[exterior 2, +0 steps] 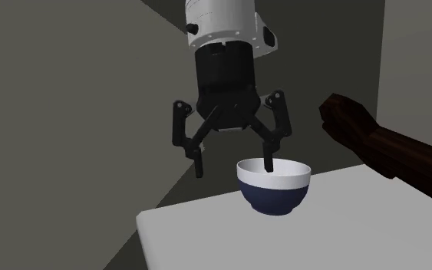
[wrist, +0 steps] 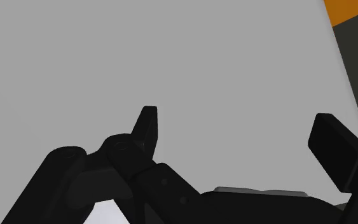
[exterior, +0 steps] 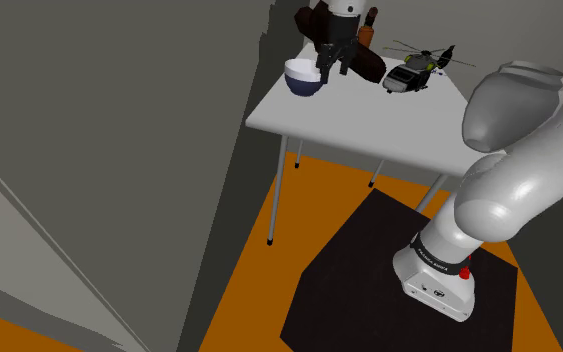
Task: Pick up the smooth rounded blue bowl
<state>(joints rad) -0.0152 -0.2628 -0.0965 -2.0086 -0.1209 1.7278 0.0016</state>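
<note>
A rounded bowl (exterior: pixel 304 79), dark blue outside and white inside, stands near the left end of a light grey table (exterior: pixel 369 120). My black gripper (exterior: pixel 331 66) hangs open just beside it, on the shoulder view's right. In the second exterior view the gripper (exterior 2: pixel 235 167) is a little above the tabletop (exterior 2: pixel 344 230), and one fingertip (exterior 2: pixel 269 164) overlaps the bowl's (exterior 2: pixel 274 193) rim; I cannot tell whether it touches. From the wrist, the gripper (wrist: pixel 241 140) has its fingers wide apart over bare tabletop (wrist: pixel 171 63), with nothing between them.
A toy helicopter (exterior: pixel 414 72) sits on the table to the right of the gripper. A dark brown object (exterior: pixel 359 55) (exterior 2: pixel 383 146) lies behind it. The table's near and left edges drop to an orange floor (exterior: pixel 299 200) with a black mat (exterior: pixel 369 270). Dark walls stand close on the left.
</note>
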